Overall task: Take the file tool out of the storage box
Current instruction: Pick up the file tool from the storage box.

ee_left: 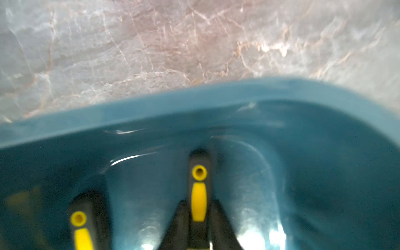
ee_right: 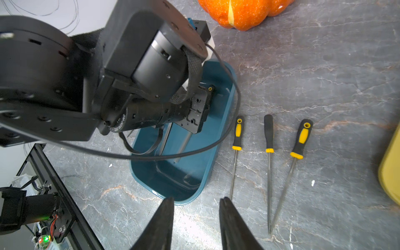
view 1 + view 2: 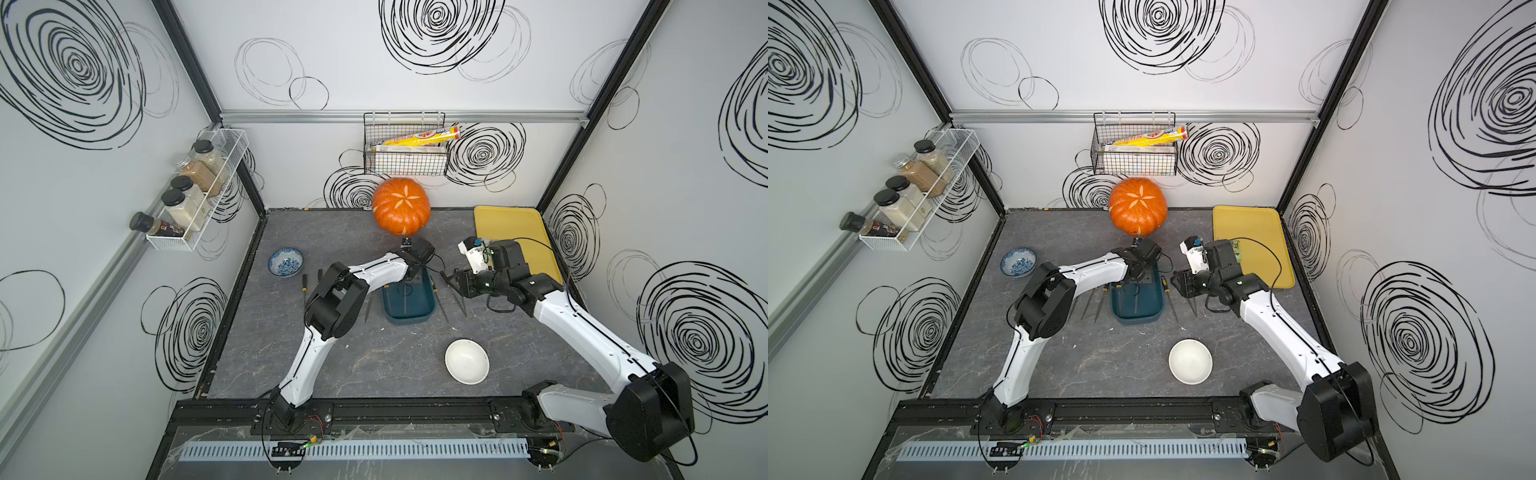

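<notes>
L gripper [image 1: 198, 208] is reaching down into the far end of the teal storage box [image 1: 194, 101]. Its fingers [image 1: 179, 218] are pinching narrow on the black-n-yellow handle of a file tool [image 1: 198, 192]. Grip's looking done, lift isn't: the file's lying inside the box, not yet out. A 2nd file [image 1: 81, 225] is sitting beside it, also inside. R gripper [image 2: 197, 200] is hovering by the box's near-right corner, jaws part-open, holding nothing. Three files [image 2: 269, 134] are lying on the tabletop [image 2: 324, 75] right of the box, w/ more files [image 3: 304, 282] on its left.

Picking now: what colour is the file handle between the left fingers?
Black handle with yellow inserts; left wrist view.
</notes>
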Controlling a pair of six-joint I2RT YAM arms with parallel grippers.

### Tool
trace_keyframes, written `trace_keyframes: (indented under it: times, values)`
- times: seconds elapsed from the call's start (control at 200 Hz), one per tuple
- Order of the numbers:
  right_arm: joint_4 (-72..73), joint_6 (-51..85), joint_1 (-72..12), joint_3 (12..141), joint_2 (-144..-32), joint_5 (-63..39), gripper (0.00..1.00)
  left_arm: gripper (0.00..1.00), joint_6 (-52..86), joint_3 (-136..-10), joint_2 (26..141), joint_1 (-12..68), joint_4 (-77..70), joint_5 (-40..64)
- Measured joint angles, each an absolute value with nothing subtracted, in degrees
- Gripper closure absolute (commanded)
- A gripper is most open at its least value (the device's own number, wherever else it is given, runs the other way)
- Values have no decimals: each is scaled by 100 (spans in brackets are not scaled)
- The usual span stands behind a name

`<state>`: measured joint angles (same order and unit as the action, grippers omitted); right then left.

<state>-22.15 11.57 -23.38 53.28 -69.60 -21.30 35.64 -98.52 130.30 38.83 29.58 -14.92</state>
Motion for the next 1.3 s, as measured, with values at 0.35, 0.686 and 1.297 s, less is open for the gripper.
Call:
trace_keyframes:
  times: [0.35,0.686,1.297]
  values:
    - [-1874,1260,-2338,4934,-6593,-2281,52,100,3315,-8281,11775,3815,1706,-283]
    - [-99,1984,-2338,3870,-5988,-3603,26,100,3236,-7083,9013,3813,-235,670]
    - [1883,3120,-3033,4053,-7343,-4875,34,100,3310,-6023,8335,3813,-869,1219]
